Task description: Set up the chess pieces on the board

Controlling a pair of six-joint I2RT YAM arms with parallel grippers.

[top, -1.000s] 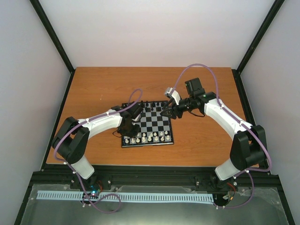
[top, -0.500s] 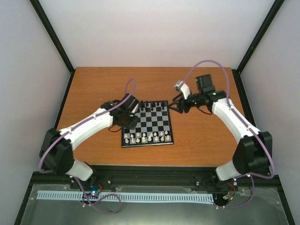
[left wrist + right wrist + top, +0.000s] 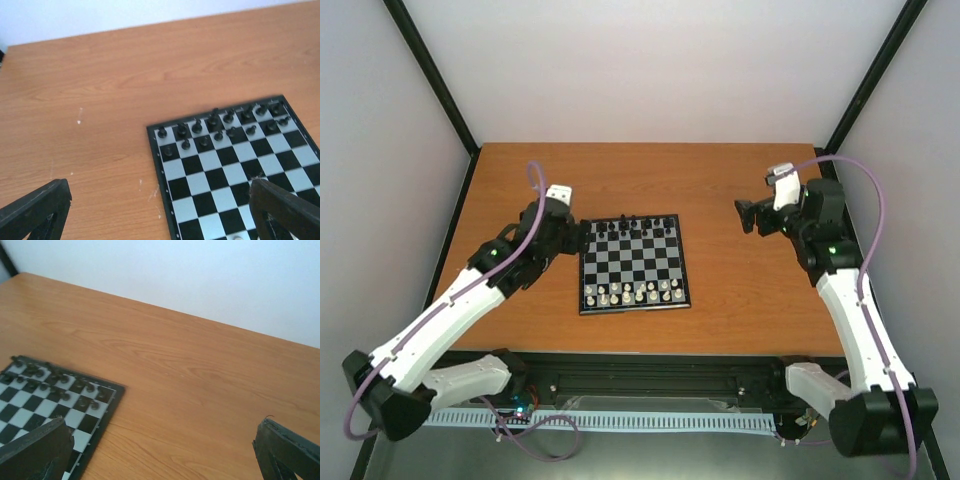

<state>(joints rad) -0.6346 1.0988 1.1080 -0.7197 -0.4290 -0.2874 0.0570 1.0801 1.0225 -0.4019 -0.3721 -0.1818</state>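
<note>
Chess pieces (image 3: 197,126) stand in ranks at both ends of the board (image 3: 635,262), which lies in the middle of the wooden table (image 3: 520,180). The black pieces (image 3: 229,117) fill the two far rows. From the left wrist view I count eight in the back row and about eight more in the row in front, each on its own square. The cream-white pieces (image 3: 635,292) line the two near rows. From above they look evenly spaced, but they are too small for me to count or to tell which figure stands where. The four middle rows are bare, and I see no piece lying loose on the wood around the board.

The left gripper (image 3: 159,192) hangs over the board's left edge near the far corner, its jaws spread wide with nothing between them. The right gripper (image 3: 161,425) is well off to the right of the board, over bare wood — also spread and empty.

My judgement is that the setup is finished or very nearly so. All that seems left is a check that every white piece is upright and on its proper square — something these views are too coarse to settle.
</note>
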